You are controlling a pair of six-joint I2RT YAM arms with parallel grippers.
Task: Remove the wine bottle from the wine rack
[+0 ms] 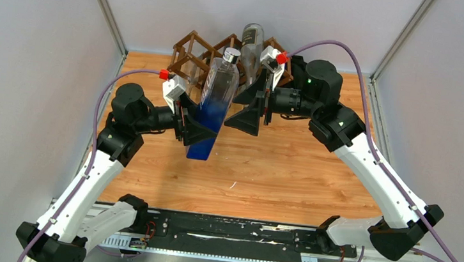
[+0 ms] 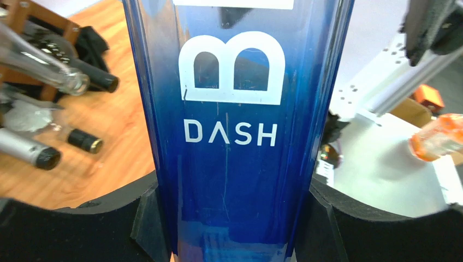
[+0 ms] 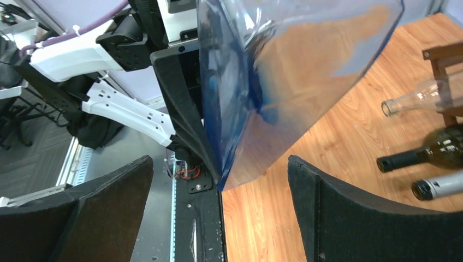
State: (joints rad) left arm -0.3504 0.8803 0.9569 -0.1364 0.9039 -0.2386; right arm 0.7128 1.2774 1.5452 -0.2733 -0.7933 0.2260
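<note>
Wine bottle (image 1: 218, 94), neck tilted toward the wine rack (image 1: 189, 51), clamped near its base by left gripper (image 1: 190, 127) (right gripper (image 1: 252, 110) spread wide, just beside it)

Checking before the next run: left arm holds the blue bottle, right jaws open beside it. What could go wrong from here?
1. The left jaws alone grip the blue bottle low on its smooth body, and it leans; it may pivot or slip.
2. The right jaws stand open close beside it; a stray move could knock it.
3. The wine rack right behind holds a clear bottle; swinging back could hit it.
</note>
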